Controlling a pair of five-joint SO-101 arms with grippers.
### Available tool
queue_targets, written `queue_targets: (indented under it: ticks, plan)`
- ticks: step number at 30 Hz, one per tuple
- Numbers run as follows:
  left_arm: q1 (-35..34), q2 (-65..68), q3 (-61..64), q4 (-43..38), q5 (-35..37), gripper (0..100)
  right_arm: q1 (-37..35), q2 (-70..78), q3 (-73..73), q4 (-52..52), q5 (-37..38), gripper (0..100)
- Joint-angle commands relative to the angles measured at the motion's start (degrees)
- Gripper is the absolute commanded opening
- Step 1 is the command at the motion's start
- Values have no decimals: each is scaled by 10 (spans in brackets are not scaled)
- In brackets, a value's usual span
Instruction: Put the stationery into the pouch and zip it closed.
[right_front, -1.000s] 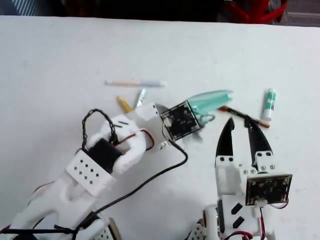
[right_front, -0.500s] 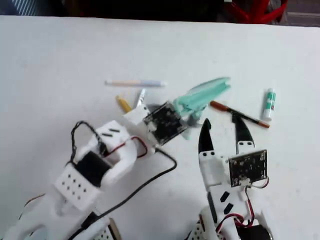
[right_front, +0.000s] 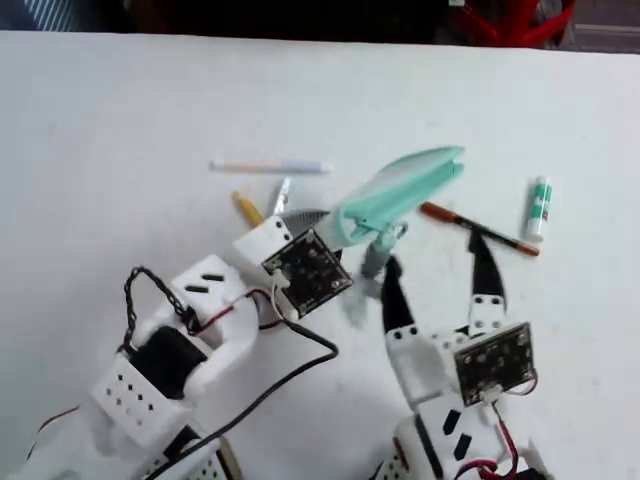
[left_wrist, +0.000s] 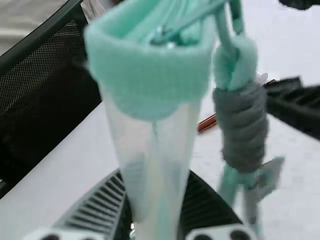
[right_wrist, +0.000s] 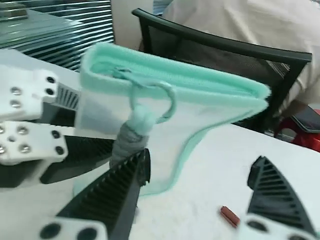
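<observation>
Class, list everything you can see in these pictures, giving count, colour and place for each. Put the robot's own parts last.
pouch: one, mint green with clear sides, gripped by the left hand
zip cord: one, grey, hanging from the pouch's zip
pastel pen: one, peach and pale blue, on the table
yellow stick: one, yellow, near the pastel pen
brown pen: one, orange-brown, beside the pouch
tube: one, white and green, by the brown pen's end
table: one, white
left hand: one, shut on the pouch
right hand: one, black fingers, open, near the pouch

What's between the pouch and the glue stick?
A brown pen lies between the pouch and the glue stick; the high view shows it.
</observation>
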Motion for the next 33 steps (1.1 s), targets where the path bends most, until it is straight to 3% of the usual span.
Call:
queue_targets:
  ticks: [1,10,18,33]
  plan:
    - [2,-15,-2,-18,-6,24,-43,3,-25,8,28,314]
    - [5,-15,3,-19,-6,24,-68,7,-97,53,76,239]
    - [10,-15,6,-19,-6,24,-38,7,22,-50,75,239]
    - [11,-15,6,-19,-6,24,-37,7,39,-79,34,204]
